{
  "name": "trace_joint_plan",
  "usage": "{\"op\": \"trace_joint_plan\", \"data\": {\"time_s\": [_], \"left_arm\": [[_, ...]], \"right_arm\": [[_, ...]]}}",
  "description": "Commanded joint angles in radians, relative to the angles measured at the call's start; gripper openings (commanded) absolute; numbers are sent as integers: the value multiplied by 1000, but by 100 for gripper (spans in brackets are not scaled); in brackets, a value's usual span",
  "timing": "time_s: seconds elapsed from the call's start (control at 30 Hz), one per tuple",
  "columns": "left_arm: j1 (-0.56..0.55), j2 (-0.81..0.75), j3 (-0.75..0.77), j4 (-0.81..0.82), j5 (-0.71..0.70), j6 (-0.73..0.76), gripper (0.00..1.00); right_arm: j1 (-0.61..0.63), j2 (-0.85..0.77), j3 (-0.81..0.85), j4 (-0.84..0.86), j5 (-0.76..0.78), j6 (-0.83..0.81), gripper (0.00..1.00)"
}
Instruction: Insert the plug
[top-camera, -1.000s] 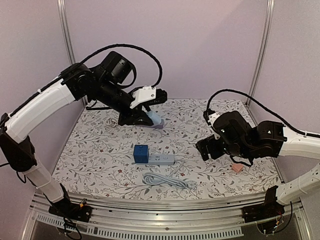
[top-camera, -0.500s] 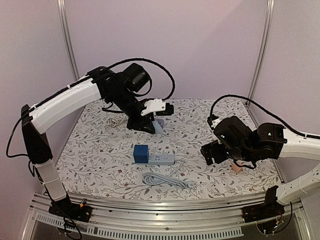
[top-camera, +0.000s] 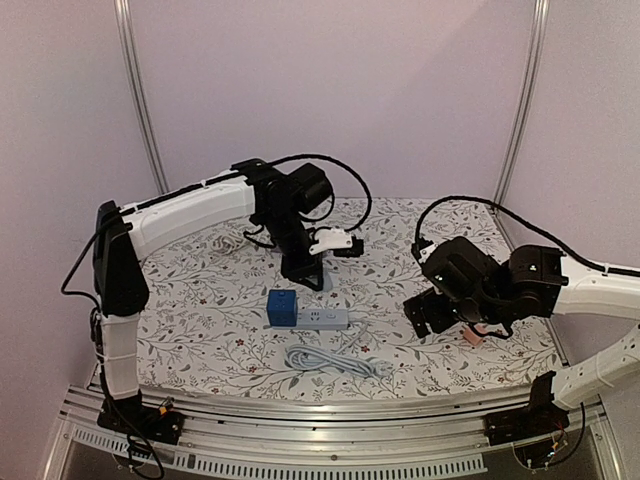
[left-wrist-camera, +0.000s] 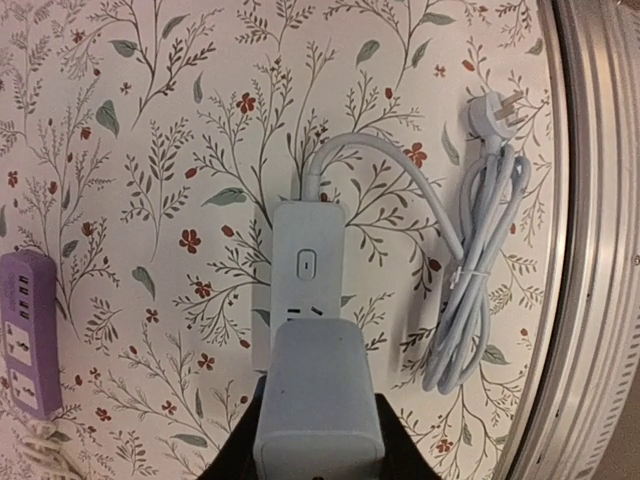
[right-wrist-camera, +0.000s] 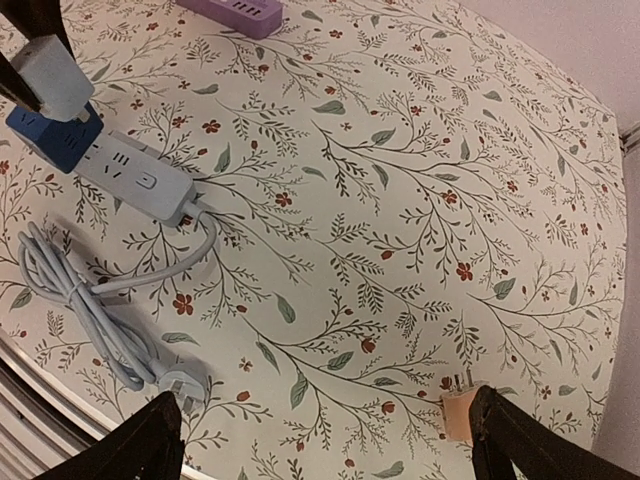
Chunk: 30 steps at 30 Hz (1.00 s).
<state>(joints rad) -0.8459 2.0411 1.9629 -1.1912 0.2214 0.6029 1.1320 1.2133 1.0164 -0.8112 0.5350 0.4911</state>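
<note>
Floral-print cloth (top-camera: 200, 320), lilac walls (top-camera: 430, 90); L tool (top-camera: 308, 272) tight on pale plug (left-wrist-camera: 317, 400), R tool (right-wrist-camera: 335, 445) agape.

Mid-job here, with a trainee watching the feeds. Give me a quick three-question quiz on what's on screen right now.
1. True or false: the right pincer is shut on the small pink plug.
2. What does the left pincer hold? A) the coiled cable B) a pale grey plug block C) the purple strip
3. Fill in: in the top view, the blue cube sits on the ___ end of the white power strip.

Key
1. False: it stands open, holding nothing.
2. B
3. left
</note>
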Motion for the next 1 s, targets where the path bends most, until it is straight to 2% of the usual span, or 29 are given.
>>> {"op": "trace_joint_plan", "data": {"time_s": [0.0, 0.27, 0.97], "left_arm": [[7, 48, 18, -10, 18, -40, 0], [10, 115, 9, -7, -2, -43, 0], [13, 170, -24, -30, -100, 15, 0]], "right_arm": [[5, 9, 29, -19, -24, 11, 99], [6, -1, 18, -31, -7, 23, 99], [5, 69, 56, -32, -43, -1, 99]]}}
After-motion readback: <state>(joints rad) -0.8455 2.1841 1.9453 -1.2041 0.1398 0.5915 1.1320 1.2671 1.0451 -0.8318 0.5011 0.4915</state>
